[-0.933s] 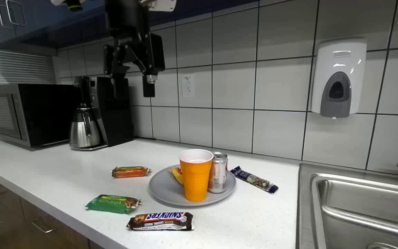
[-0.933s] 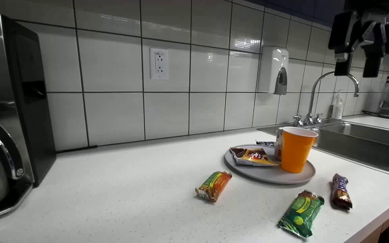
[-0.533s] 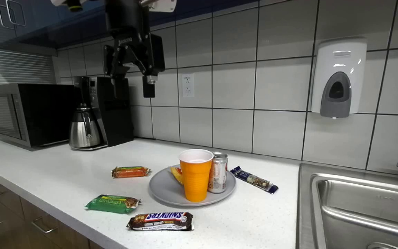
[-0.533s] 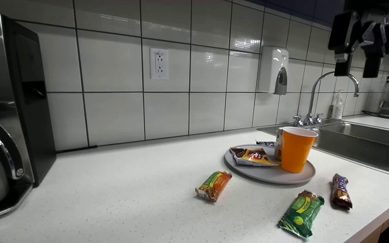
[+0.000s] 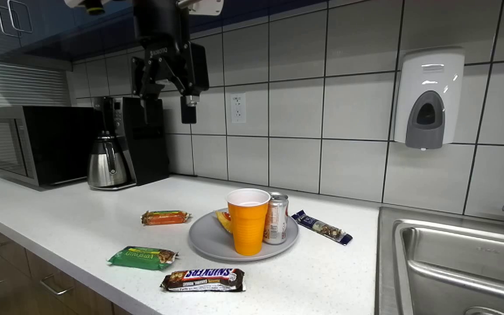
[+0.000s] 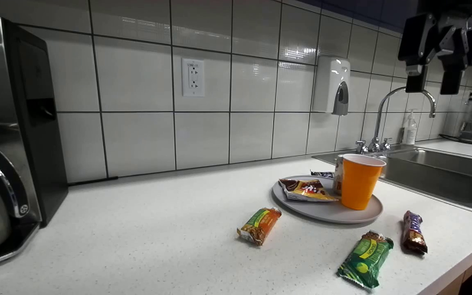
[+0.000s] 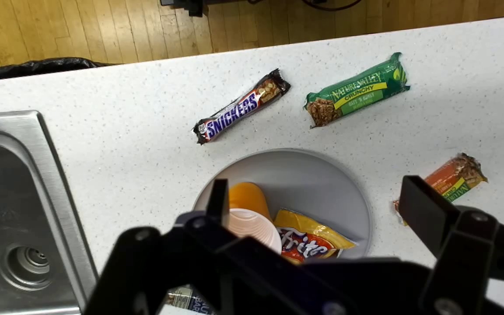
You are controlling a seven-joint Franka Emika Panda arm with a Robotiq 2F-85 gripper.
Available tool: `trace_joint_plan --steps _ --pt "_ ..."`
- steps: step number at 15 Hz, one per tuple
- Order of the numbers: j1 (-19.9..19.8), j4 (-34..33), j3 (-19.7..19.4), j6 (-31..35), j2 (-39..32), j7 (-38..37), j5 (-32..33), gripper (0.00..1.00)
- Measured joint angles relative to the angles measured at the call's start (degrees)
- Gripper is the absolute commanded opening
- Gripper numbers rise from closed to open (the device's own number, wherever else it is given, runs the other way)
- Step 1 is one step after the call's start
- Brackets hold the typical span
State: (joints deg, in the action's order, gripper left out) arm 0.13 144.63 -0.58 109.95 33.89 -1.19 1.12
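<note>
Orange cup [image 5: 248, 225] upright on grey plate [image 5: 210, 240], soda can [image 5: 277, 221] and chip bag [image 6: 307, 190] beside it; gripper [image 6: 434, 80] hangs well above, fingers [image 6: 451, 83] spread wide; candy bar [image 5: 204, 280], green snack bar [image 5: 142, 258] near plate

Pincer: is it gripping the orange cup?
No, the open pincer hangs clear of the orange cup, which stands on the gray plate.

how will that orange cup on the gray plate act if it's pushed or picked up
The orange cup looks like thin plastic, so it's probably light and may flex when squeezed. It narrows toward its base, so a push up high could tip it.
</note>
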Motion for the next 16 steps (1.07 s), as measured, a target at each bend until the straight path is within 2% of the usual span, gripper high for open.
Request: trace_joint_plan --steps 9,16 --pt "0.0 0.1 0.0 0.4 -0.1 -0.1 0.0 1.0" --pt "0.0 0.4 -0.4 7.5 -3.0 -0.1 0.0 1.0"
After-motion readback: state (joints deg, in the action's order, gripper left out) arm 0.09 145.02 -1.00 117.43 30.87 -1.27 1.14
